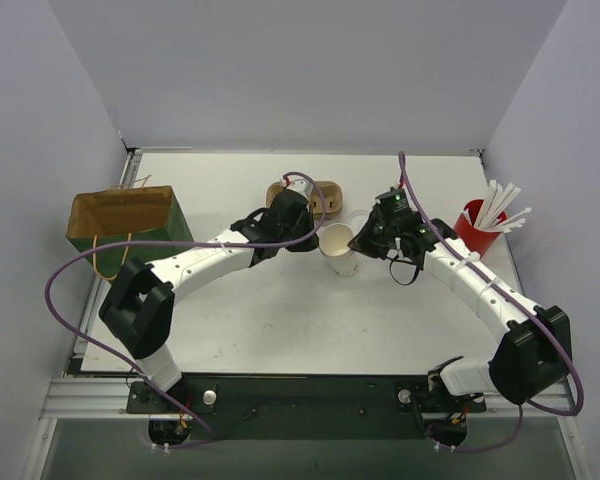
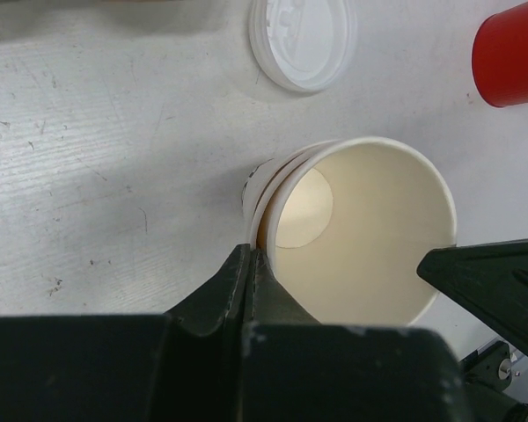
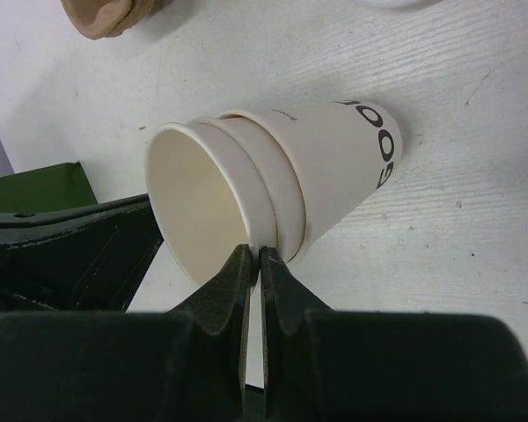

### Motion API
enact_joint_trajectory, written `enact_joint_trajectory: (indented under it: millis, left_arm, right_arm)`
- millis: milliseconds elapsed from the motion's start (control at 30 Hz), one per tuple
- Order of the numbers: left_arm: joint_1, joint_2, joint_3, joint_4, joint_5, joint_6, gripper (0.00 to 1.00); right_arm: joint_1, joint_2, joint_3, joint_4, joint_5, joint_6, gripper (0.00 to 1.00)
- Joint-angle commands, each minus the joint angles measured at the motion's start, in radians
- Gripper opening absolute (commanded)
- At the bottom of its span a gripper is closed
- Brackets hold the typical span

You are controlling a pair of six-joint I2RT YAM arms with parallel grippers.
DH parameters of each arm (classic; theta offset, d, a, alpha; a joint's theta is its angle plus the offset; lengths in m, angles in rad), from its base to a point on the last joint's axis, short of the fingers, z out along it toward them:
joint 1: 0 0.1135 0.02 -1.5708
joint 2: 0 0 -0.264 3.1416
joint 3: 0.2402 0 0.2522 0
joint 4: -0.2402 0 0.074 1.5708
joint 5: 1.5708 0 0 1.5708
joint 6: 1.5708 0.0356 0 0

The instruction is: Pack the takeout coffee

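Observation:
Three nested white paper cups, the takeout coffee (image 1: 338, 246), stand lidless at the table's middle, tan inside (image 2: 370, 229). In the right wrist view the stack (image 3: 334, 167) shows three stepped rims. My left gripper (image 1: 315, 236) is shut on the stack's rim (image 2: 252, 253) from the left; I cannot tell which of the rims it grips. My right gripper (image 1: 361, 241) is shut on the innermost cup's wall (image 3: 254, 256) from the right. A flat white lid (image 2: 301, 40) lies on the table just beyond the cups.
A brown cardboard carrier (image 1: 326, 191) sits behind the cups, partly hidden by the left wrist. A red cup of white straws (image 1: 477, 231) stands at the right. A green and brown paper bag (image 1: 126, 226) stands open at the left edge.

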Motion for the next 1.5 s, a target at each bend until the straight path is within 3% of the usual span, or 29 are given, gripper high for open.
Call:
enact_joint_trajectory:
  millis: [0, 233, 567, 700, 800, 900, 933, 967, 1067, 1200, 1467]
  left_arm:
    - [-0.015, 0.012, 0.038, -0.073, 0.003, 0.043, 0.00]
    - [-0.026, -0.026, 0.066, -0.068, 0.042, 0.049, 0.00]
    - [-0.083, -0.002, 0.115, -0.215, -0.138, 0.130, 0.00]
    - [-0.078, -0.032, 0.093, -0.214, -0.135, 0.148, 0.00]
    - [-0.063, -0.098, 0.046, -0.140, -0.081, 0.155, 0.22]
    - [-0.029, -0.143, 0.009, -0.097, -0.017, 0.139, 0.25]
    - [-0.022, -0.170, -0.022, -0.070, 0.014, 0.130, 0.30]
    - [-0.015, -0.189, -0.048, -0.047, 0.026, 0.127, 0.41]
    - [-0.003, -0.281, -0.159, 0.077, 0.072, 0.116, 0.57]
    - [-0.002, -0.350, -0.278, 0.206, 0.071, 0.115, 0.60]
    - [-0.093, -0.351, -0.526, 0.553, -0.115, 0.300, 0.73]
  right_arm:
    - [-0.006, -0.081, 0.019, 0.134, -0.068, 0.047, 0.00]
    - [0.016, -0.041, 0.021, 0.143, -0.085, 0.060, 0.00]
    - [0.028, -0.027, 0.085, 0.143, -0.066, 0.057, 0.00]
    - [-0.019, -0.044, 0.056, 0.129, -0.071, 0.060, 0.00]
    - [-0.039, -0.043, 0.009, 0.146, -0.091, 0.083, 0.00]
    - [-0.043, -0.040, -0.027, 0.184, -0.115, 0.106, 0.00]
    - [-0.043, -0.038, -0.028, 0.186, -0.116, 0.106, 0.00]
    - [-0.044, -0.035, -0.030, 0.186, -0.116, 0.108, 0.00]
    - [-0.044, -0.026, -0.022, 0.178, -0.108, 0.108, 0.00]
    - [-0.040, -0.009, -0.011, 0.172, -0.106, 0.114, 0.00]
    - [-0.015, 0.018, 0.065, 0.094, -0.080, 0.123, 0.00]
